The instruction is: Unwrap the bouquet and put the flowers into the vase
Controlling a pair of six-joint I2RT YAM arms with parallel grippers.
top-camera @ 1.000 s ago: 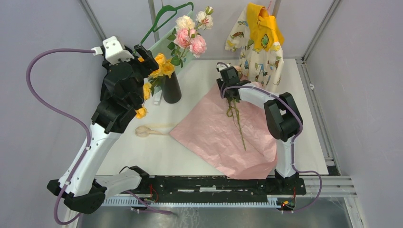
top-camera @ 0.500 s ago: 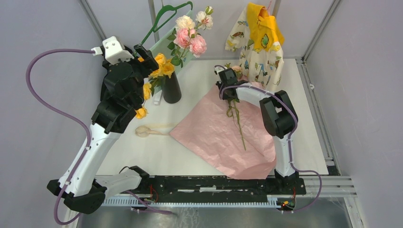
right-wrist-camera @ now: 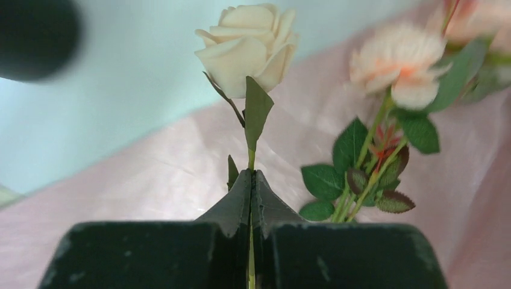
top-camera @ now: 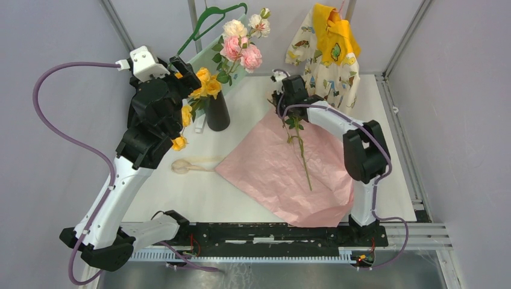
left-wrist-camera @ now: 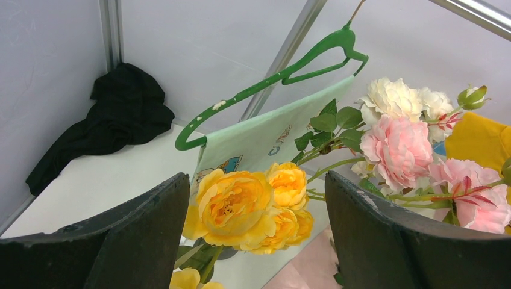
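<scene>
Right gripper (right-wrist-camera: 252, 201): jaws, earlier apart, now clamped on stem of cream artificial rose (right-wrist-camera: 247, 48), far edge of pink crinkly paper (top-camera: 271, 168). Left gripper (left-wrist-camera: 256, 177): unchanged, spread wide near black cylindrical vase (top-camera: 217, 114), far left.

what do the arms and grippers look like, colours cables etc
The left arm and right arm are white links joined by chunky black joint housings, each trailing a lilac-purple cable. A white block sits on the left wrist. The left gripper and right gripper have two matte black fingers each.
</scene>
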